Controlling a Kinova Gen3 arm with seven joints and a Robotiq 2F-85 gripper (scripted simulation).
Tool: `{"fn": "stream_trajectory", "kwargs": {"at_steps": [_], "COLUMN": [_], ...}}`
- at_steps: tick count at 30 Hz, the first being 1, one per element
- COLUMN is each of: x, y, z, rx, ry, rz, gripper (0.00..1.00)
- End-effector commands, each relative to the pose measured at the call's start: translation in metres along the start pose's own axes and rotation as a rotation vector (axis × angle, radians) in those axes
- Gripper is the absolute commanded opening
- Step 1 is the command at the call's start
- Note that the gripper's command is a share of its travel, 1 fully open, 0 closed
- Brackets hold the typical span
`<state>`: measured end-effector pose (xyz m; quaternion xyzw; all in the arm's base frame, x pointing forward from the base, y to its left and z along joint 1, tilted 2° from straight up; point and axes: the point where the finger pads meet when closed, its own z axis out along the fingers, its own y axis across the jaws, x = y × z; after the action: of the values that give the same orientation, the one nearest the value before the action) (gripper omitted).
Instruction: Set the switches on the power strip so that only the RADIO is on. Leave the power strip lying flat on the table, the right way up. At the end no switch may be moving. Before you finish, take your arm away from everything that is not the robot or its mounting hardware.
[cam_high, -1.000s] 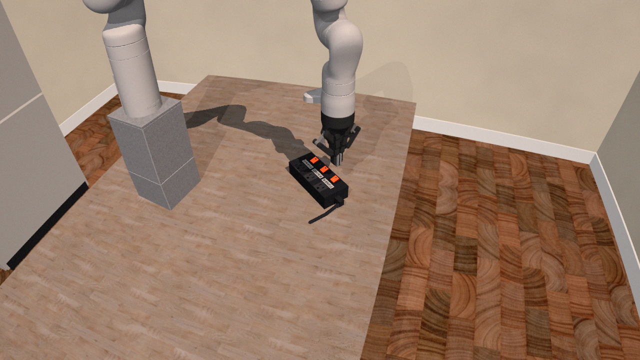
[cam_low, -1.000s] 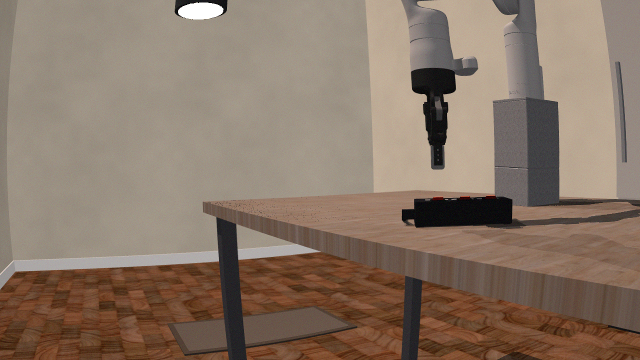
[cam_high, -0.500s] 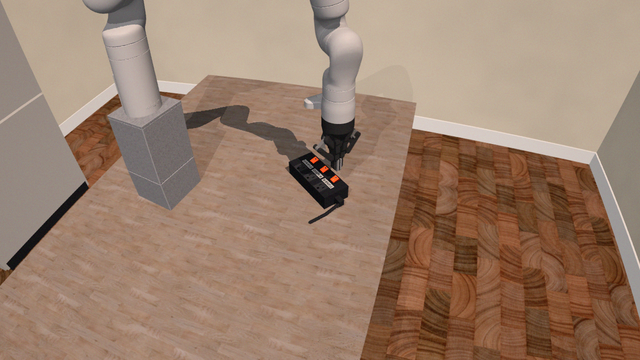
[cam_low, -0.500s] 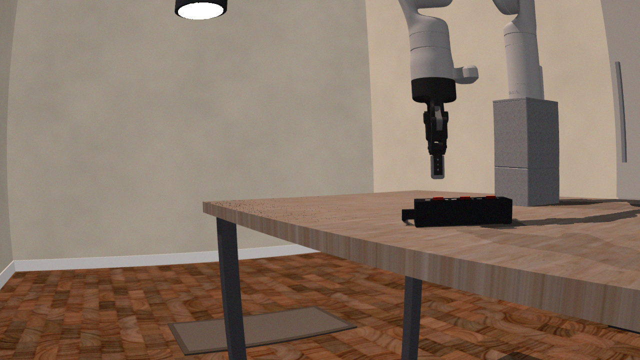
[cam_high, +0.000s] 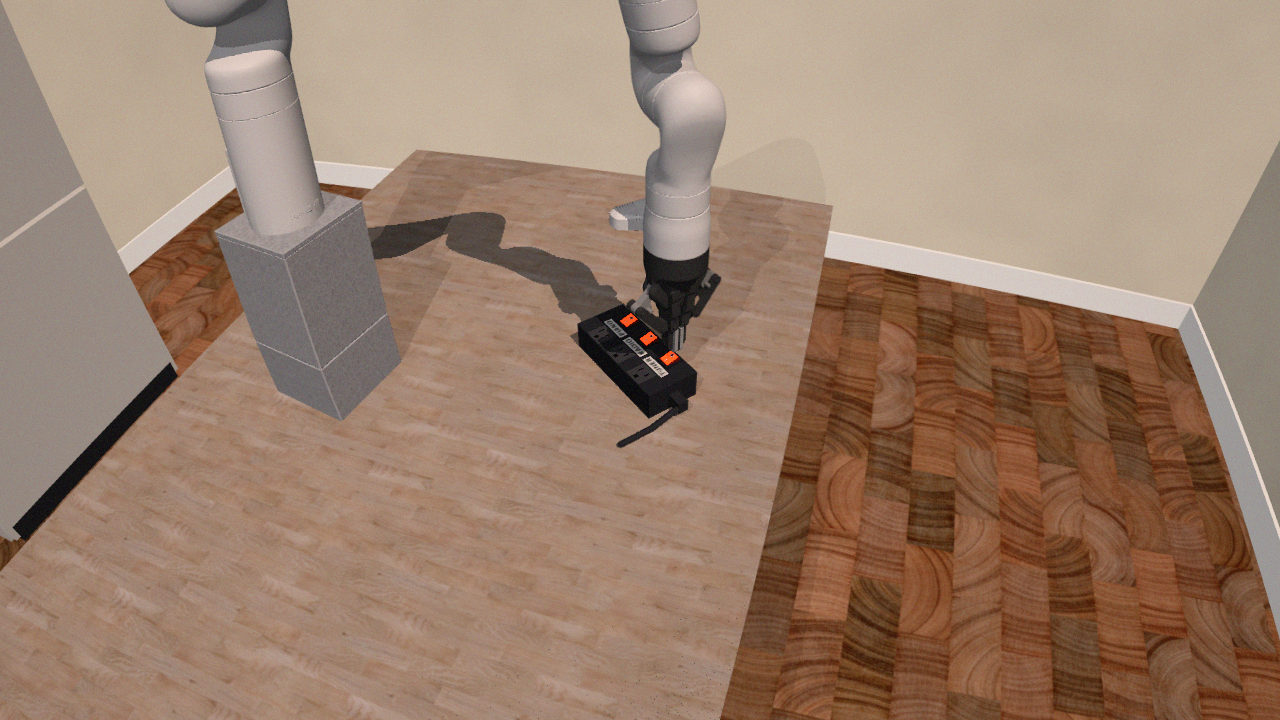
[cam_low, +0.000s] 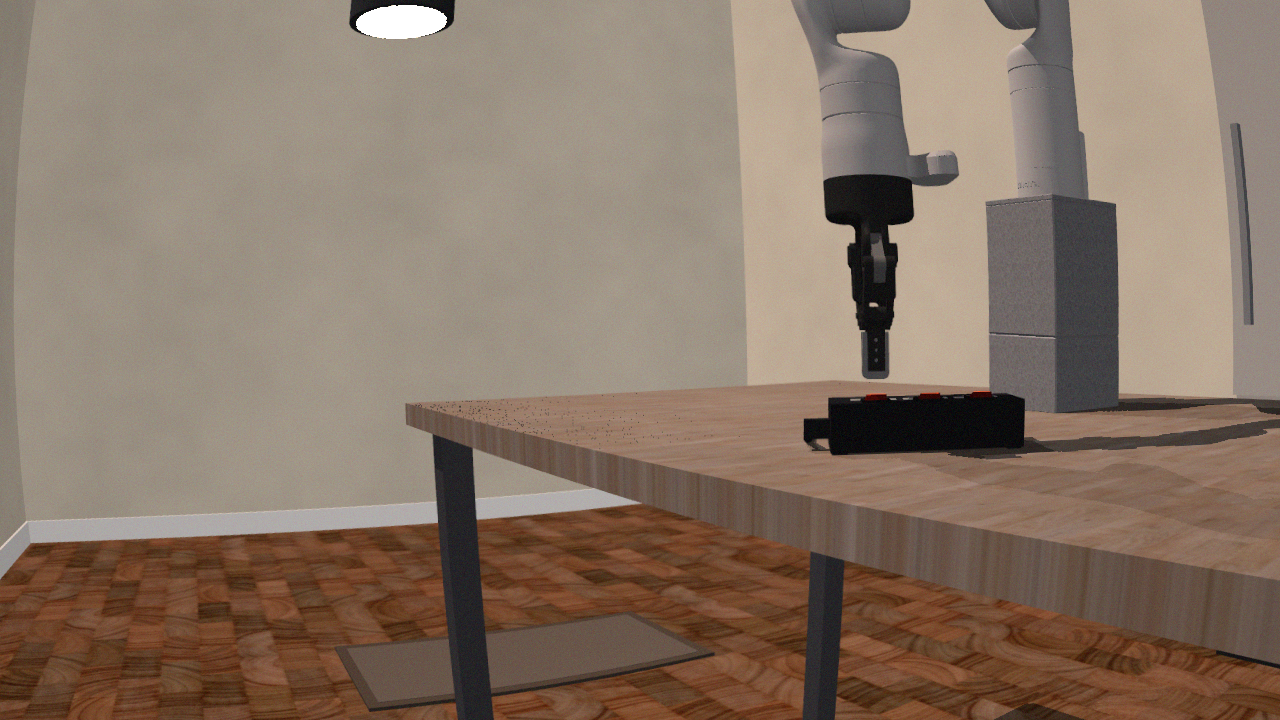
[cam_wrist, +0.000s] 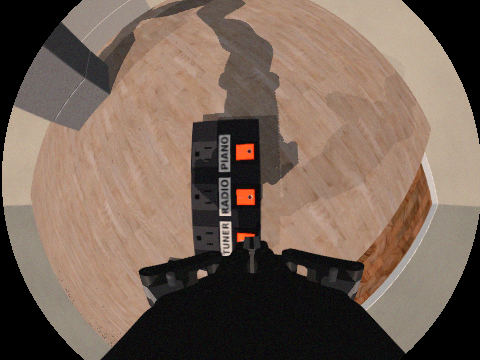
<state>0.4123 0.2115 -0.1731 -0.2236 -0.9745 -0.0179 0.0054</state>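
A black power strip (cam_high: 626, 353) (cam_low: 926, 424) (cam_wrist: 208, 187) lies flat on the wooden table (cam_high: 402, 501) (cam_low: 716, 438), right way up. It has three orange switches labelled PIANO (cam_wrist: 246, 152), RADIO (cam_wrist: 246, 198) (cam_high: 647, 337) and TUNER (cam_wrist: 244, 234) (cam_high: 669, 358). I cannot tell which way each switch is tilted. My gripper (cam_high: 677, 340) (cam_low: 874, 365) (cam_wrist: 251, 245) is shut and empty. It points straight down and hangs a little above the TUNER switch, at the strip's cord end, not touching it.
The strip's short black cord (cam_high: 648, 428) trails toward the table's front. The arm's grey pedestal (cam_high: 308, 304) (cam_low: 1051, 304) stands at the table's left. The table's right edge (cam_high: 787, 402) is close to the strip.
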Motion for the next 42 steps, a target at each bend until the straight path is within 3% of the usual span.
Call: {"fn": "stream_trajectory", "kwargs": {"at_steps": [1,42], "x": [-0.0012,-0.0013], "y": [0.0041,0.0042], "z": [0.0036,0.0067], "rx": [-0.009,-0.009], "ry": [-0.004,-0.004], "rz": [0.01,0.01], "gripper": [0.0,0.0]}}
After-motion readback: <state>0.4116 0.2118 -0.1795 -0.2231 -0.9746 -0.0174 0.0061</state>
